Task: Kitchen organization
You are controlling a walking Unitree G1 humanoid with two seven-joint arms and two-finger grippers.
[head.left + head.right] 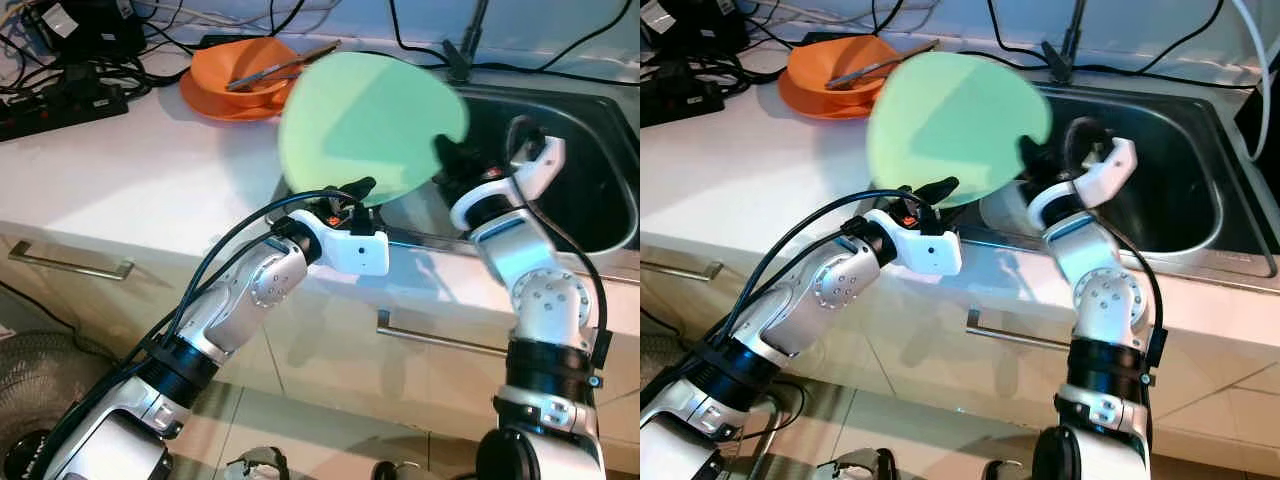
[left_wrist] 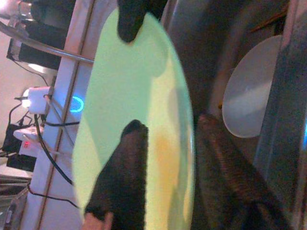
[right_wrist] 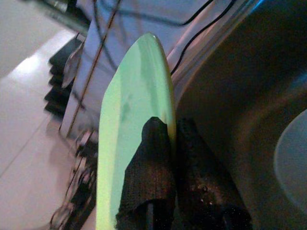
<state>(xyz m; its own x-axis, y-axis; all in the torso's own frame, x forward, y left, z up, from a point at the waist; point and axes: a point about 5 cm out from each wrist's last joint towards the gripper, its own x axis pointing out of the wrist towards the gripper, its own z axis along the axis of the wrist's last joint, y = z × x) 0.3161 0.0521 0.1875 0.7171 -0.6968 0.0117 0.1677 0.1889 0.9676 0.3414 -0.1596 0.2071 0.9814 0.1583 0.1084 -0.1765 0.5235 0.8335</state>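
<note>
- Green plate: a round, pale green disc held tilted in the air above the front edge of the white surface, at the left rim of the steel sink.
- Right pincer: its two black fingers are closed on the plate's right-hand rim, one finger on each face; the right wrist view shows the rim pinched edge-on between them.
- Left pincer: placed at the plate's lower edge. In the left wrist view one black finger lies against the green face and the other stands behind the rim, so the jaws straddle the plate; whether they press on it cannot be told.
- White plate: lying in the sink basin, below the green plate.
- Orange bowl: resting on an orange plate at the back of the surface, right beside the green plate in view, with a utensil lying across it.
- Black power strip and cables: at the back left of the surface.
- Drawer handles: on the cabinet front beneath the surface.
</note>
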